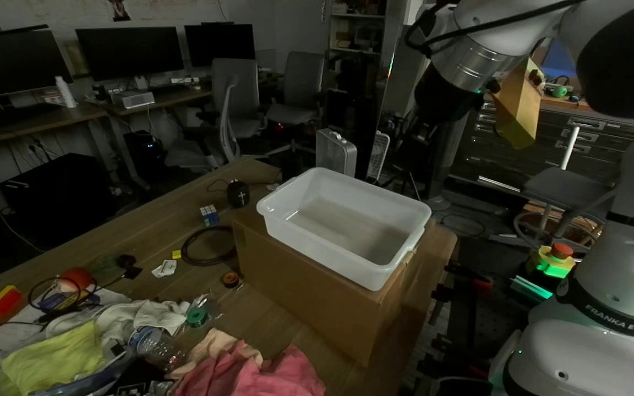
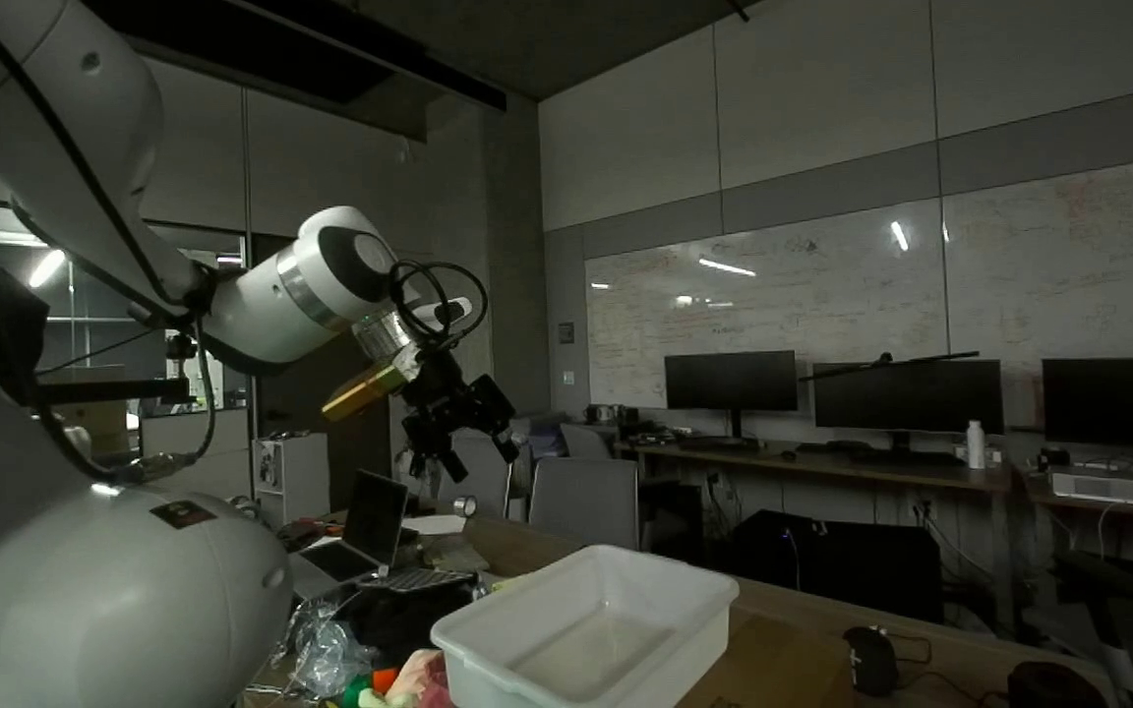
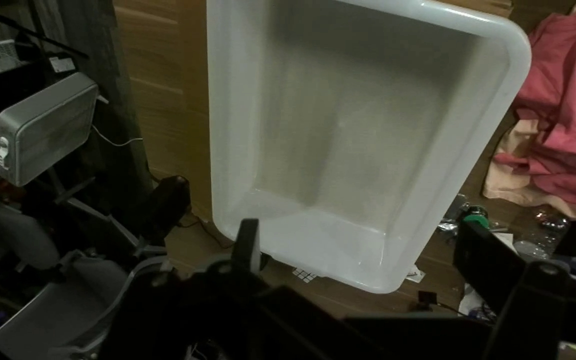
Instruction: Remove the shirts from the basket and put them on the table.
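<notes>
No cloth shows inside the white basket (image 1: 344,220), so I judge the unloading finished: a pink cloth (image 1: 251,377), a yellow cloth (image 1: 55,357) and a white cloth (image 1: 149,316) lie on the bench (image 1: 264,322), presumably the shirts. What remains is likely a tidy exit — raise the pincer (image 3: 360,240) first, only then swing it aside, and don't nudge the basket (it sits up on a cardboard box (image 1: 306,297), so a knock might shift it). The cloths themselves are best left alone. In an exterior view the arm (image 2: 262,305) reaches out from high up and bends so that the pincer slants downward, higher than the basket and well apart from it. Its fingers (image 3: 246,245) stand wide apart — nothing gripped.
</notes>
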